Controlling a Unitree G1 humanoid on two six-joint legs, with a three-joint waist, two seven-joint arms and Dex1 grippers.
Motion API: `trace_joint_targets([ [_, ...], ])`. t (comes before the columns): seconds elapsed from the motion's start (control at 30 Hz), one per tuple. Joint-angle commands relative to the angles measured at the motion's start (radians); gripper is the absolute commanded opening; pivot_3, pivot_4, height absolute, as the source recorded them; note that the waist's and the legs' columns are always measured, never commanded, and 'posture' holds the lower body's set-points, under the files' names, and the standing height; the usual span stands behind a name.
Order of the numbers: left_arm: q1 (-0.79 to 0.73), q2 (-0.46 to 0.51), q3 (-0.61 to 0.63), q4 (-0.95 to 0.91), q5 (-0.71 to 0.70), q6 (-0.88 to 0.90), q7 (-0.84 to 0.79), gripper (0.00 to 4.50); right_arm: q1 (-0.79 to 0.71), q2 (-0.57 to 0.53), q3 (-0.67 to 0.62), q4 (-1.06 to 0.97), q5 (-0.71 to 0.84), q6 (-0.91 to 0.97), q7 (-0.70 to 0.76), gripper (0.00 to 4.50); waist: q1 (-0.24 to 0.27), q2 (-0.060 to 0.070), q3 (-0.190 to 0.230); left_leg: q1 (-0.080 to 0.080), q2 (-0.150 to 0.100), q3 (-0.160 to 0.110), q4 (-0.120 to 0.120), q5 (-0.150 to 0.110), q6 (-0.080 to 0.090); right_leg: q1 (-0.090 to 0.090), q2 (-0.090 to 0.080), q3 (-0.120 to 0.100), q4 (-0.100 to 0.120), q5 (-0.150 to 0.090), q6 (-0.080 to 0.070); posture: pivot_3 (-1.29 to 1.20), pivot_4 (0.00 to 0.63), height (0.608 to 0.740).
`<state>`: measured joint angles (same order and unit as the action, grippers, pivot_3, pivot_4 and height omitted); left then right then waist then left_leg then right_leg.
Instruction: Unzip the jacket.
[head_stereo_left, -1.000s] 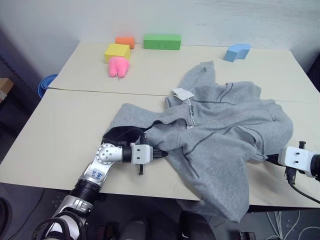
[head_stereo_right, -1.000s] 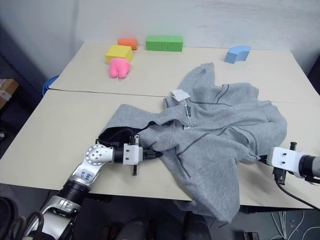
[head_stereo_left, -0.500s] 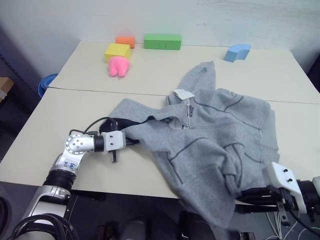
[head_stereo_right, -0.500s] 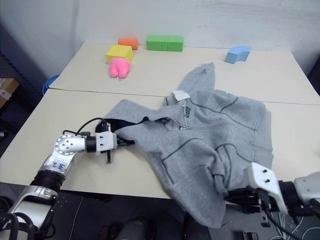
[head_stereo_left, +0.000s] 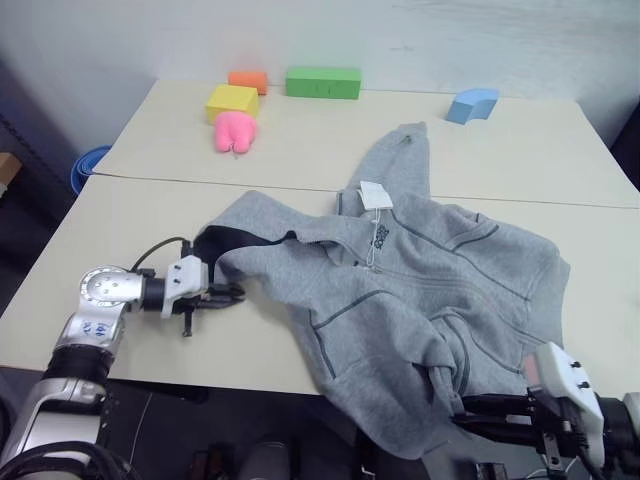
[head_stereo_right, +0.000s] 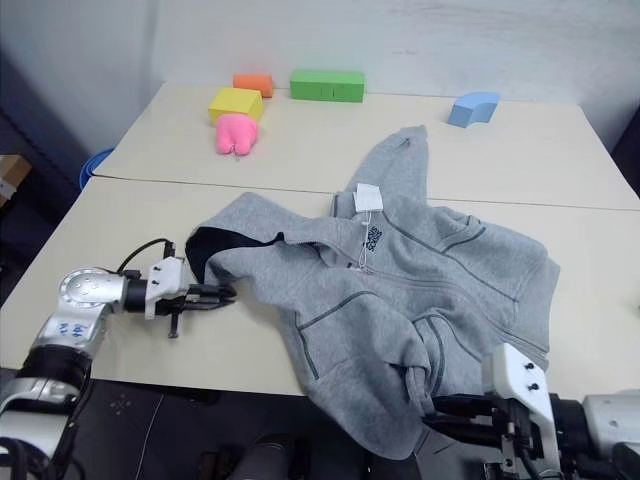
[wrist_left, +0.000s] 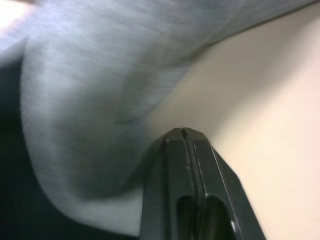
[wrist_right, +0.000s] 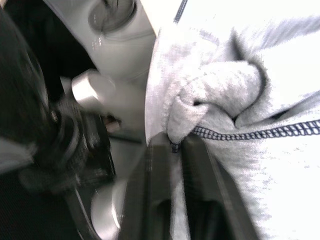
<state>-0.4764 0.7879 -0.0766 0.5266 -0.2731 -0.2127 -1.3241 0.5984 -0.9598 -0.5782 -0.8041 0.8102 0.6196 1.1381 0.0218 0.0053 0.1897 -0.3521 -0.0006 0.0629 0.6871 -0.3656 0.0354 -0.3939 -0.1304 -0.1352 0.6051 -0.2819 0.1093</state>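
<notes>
From the head cameras, the jacket (head_stereo_left: 400, 290) lay spread across the near half of the table (head_stereo_left: 150, 215), one sleeve pointing toward the far side, its white tag (head_stereo_left: 373, 194) up near the collar and the other sleeve hanging over the near edge. The hood was pulled out to the robot's left, showing dark lining. The left gripper (head_stereo_left: 232, 294) lay low on the tabletop just beside the hood, its black fingers close together and pointing at the cloth; I could not make out any fabric between them. The right gripper (head_stereo_left: 462, 410) sat at the table's near edge, its fingers reaching into the bunched cloth that hung there. At the far side stood a yellow block (head_stereo_left: 233, 101), an orange block (head_stereo_left: 248, 80), a green block (head_stereo_left: 323, 82), a blue piece (head_stereo_left: 472, 104) and a pink soft toy (head_stereo_left: 236, 132), all well apart from the jacket.

From the left wrist, the two fingers (wrist_left: 172, 185) stood pressed together, with grey fleece just beside their tips and bare table to the other side.

From the right wrist, the fingers (wrist_right: 155, 190) stood slightly apart with a fold of the stitched grey cloth caught between them.
</notes>
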Motion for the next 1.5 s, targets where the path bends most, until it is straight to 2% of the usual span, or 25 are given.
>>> trace_joint_targets([
  [0.03, 0.076, 0.074, 0.099, -0.294, -0.249, 0.441, -0.018, 1.40, -0.003, 0.055, -0.110, -0.068, 0.221, 0.015, -0.028, 1.78, 0.001, -0.001, 0.001, -0.001, 0.001, -0.001, 0.000, 0.000, 0.000, 0.000, 0.000, 0.001, -0.001, 0.000, 0.000, 0.00, 0.150, 0.740],
  [0.1, 0.094, 0.096, 0.144, -0.382, -0.333, 0.601, 0.011, 1.94, 0.002, 0.039, -0.168, -0.073, 0.350, 0.058, -0.065, 2.34, 0.007, -0.001, 0.001, 0.000, -0.001, -0.001, 0.001, 0.000, 0.000, 0.001, -0.002, 0.003, -0.001, 0.000, 0.000, 0.00, 0.150, 0.740],
  [0.17, 0.116, 0.112, 0.175, -0.443, -0.368, 0.686, 0.029, 2.54, -0.010, 0.000, -0.220, -0.054, 0.552, 0.093, -0.143, 2.99, 0.007, -0.001, 0.001, -0.001, -0.001, -0.005, 0.003, 0.000, 0.002, 0.004, -0.004, 0.002, -0.001, 0.000, 0.000, 0.00, 0.150, 0.740],
  [0.23, 0.113, 0.091, 0.196, -0.491, -0.394, 0.731, 0.063, 3.19, -0.121, -0.068, -0.206, 0.017, 0.697, 0.097, -0.245, 3.72, 0.004, -0.001, 0.001, 0.000, -0.001, -0.005, 0.003, -0.001, 0.002, 0.004, -0.009, 0.003, -0.003, 0.000, 0.000, 0.00, 0.150, 0.740],
  [0.3, 0.078, 0.038, 0.191, -0.512, -0.375, 0.703, 0.104, 3.77, -0.296, -0.116, -0.095, 0.090, 0.677, 0.085, -0.352, 4.35, -0.001, -0.001, 0.001, 0.001, -0.001, -0.005, 0.003, -0.001, 0.002, 0.004, -0.009, 0.003, -0.003, 0.000, 0.000, 0.00, 0.150, 0.740],
  [0.37, 0.036, -0.020, 0.174, -0.511, -0.332, 0.643, 0.134, 4.37, -0.455, -0.140, 0.040, 0.137, 0.602, 0.097, -0.410, 4.38, 0.001, -0.001, 0.001, 0.000, -0.001, -0.004, 0.004, -0.001, 0.001, 0.003, -0.009, 0.003, -0.004, 0.000, 0.000, 0.00, 0.150, 0.740],
  [0.4, 0.007, -0.053, 0.156, -0.496, -0.303, 0.605, 0.146, 4.49, -0.565, -0.126, 0.147, 0.175, 0.525, 0.113, -0.462, 4.38, 0.003, -0.001, 0.001, 0.000, -0.001, -0.004, 0.004, -0.001, 0.000, 0.002, -0.008, 0.003, -0.004, 0.000, 0.000, 0.00, 0.150, 0.740],
  [0.43, -0.021, -0.088, 0.138, -0.475, -0.271, 0.560, 0.161, 4.49, -0.668, -0.094, 0.248, 0.216, 0.463, 0.131, -0.510, 4.38, 0.002, -0.002, 0.001, -0.002, -0.001, -0.004, 0.004, -0.001, 0.000, 0.001, -0.007, 0.003, -0.001, 0.000, -0.001, 0.00, 0.150, 0.740],
  [0.53, -0.070, -0.152, 0.113, -0.427, -0.220, 0.488, 0.177, 4.49, -0.855, -0.024, 0.430, 0.304, 0.323, 0.173, -0.584, 4.38, 0.003, -0.002, 0.001, -0.005, -0.002, -0.002, 0.005, -0.001, -0.001, -0.001, -0.001, 0.001, 0.000, -0.001, -0.001, 0.00, 0.150, 0.740],
  [0.67, -0.142, -0.268, 0.092, -0.351, -0.163, 0.345, 0.220, 4.49, -1.108, 0.224, 0.624, 0.582, 0.004, 0.112, -0.785, 4.38, -0.001, -0.003, 0.000, -0.006, -0.002, 0.001, 0.006, -0.001, 0.000, -0.004, 0.000, -0.003, 0.002, 0.000, -0.001, 0.00, 0.150, 0.740],
  [0.83, -0.189, -0.345, 0.059, -0.273, -0.099, 0.240, 0.233, 4.49, -1.220, 0.371, 0.704, 0.765, -0.163, 0.062, -0.752, 4.38, 0.001, -0.003, 0.000, -0.010, -0.003, 0.002, 0.008, 0.000, 0.001, -0.008, -0.001, -0.004, 0.004, 0.001, 0.001, 0.00, 0.150, 0.740],
  [0.93, -0.211, -0.374, 0.043, -0.222, -0.061, 0.187, 0.241, 4.49, -1.267, 0.451, 0.704, 0.864, -0.224, 0.037, -0.744, 4.38, -0.002, -0.003, 0.000, -0.020, -0.003, 0.001, 0.012, 0.000, 0.002, -0.016, -0.001, -0.005, 0.006, 0.001, 0.002, 0.00, 0.150, 0.740],
  [1.0, -0.221, -0.385, 0.042, -0.201, -0.049, 0.167, 0.242, 4.49, -1.280, 0.481, 0.691, 0.888, -0.248, 0.020, -0.723, 4.38, -0.002, -0.003, 0.000, -0.020, -0.003, 0.002, 0.012, 0.000, 0.002, -0.017, -0.001, -0.005, 0.007, 0.001, 0.002, 0.00, 0.150, 0.740],
  [1.13, -0.231, -0.402, 0.030, -0.168, -0.020, 0.129, 0.246, 4.50, -1.279, 0.517, 0.663, 0.870, -0.236, 0.018, -0.654, 3.47, -0.006, -0.003, 0.000, -0.020, -0.003, 0.002, 0.012, 0.000, 0.002, -0.017, -0.001, -0.005, 0.008, 0.001, 0.002, 0.00, 0.150, 0.740],
  [1.3, -0.255, -0.426, 0.010, -0.107, 0.031, 0.075, 0.262, 4.50, -1.238, 0.510, 0.637, 0.818, -0.228, 0.032, -0.571, 1.78, -0.008, -0.003, 0.000, -0.020, -0.003, 0.001, 0.012, 0.000, 0.002, -0.017, -0.001, -0.005, 0.008, 0.001, 0.002, 0.00, 0.150, 0.740],
  [1.47, -0.306, -0.466, -0.018, 0.018, 0.101, -0.004, 0.300, 4.50, -1.206, 0.522, 0.585, 0.807, -0.223, 0.040, -0.564, 0.06, -0.005, -0.003, 0.000, -0.020, -0.003, 0.002, 0.012, 0.000, 0.002, -0.017, -0.001, -0.005, 0.008, 0.001, 0.002, 0.00, 0.150, 0.740],
  [1.5, -0.320, -0.478, -0.024, 0.050, 0.113, -0.019, 0.311, 4.50, -1.198, 0.522, 0.576, 0.803, -0.223, 0.037, -0.561, 0.06, -0.002, -0.003, 0.000, -0.020, -0.003, 0.002, 0.012, 0.000, 0.002, -0.017, -0.001, -0.005, 0.008, 0.001, 0.002, 0.00, 0.150, 0.740],
])
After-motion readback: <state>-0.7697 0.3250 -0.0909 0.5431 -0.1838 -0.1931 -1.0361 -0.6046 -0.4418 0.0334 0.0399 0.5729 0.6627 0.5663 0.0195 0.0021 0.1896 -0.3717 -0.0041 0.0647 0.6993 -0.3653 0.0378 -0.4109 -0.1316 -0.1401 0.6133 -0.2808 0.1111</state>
